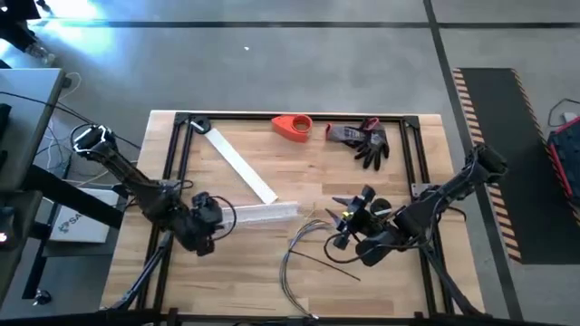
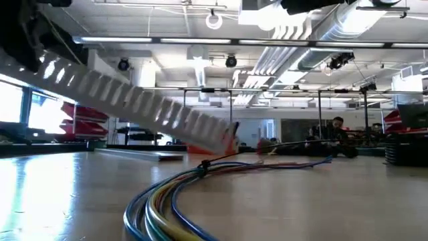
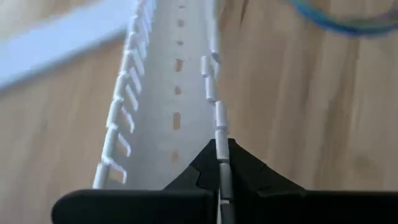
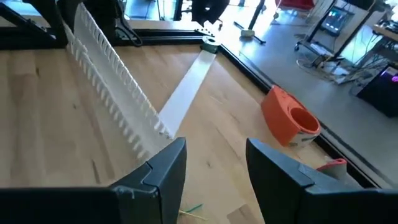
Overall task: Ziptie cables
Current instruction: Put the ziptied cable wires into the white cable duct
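Note:
The cables (image 1: 297, 255) lie in a loose curve on the wooden table near the front. In the low view the cables (image 2: 167, 201) show as a bundle of blue, yellow and green wires. My left gripper (image 1: 216, 217) is shut on the left end of a white slotted channel (image 1: 265, 213), which slants down from the gripper to the right in the low view (image 2: 140, 104). My right gripper (image 1: 339, 214) stands open just right of the channel's free end and beyond the cables' far ends. The right gripper (image 4: 214, 168) has nothing between its fingers. My left gripper pinches one toothed side wall (image 3: 220, 138) of the channel between its two fingers, at the channel's left end. The fingers slant down from the table's left and lie along the channel. That end is lifted; the channel slopes down to its right end (image 2: 226, 142) near the table.
A flat white strip (image 1: 241, 165) lies slantwise behind the channel. An orange holder (image 1: 293, 127) and dark gloves (image 1: 364, 141) lie by the far edge. A black frame (image 1: 181, 163) borders the table. Bare wood lies between the cables and the left arm.

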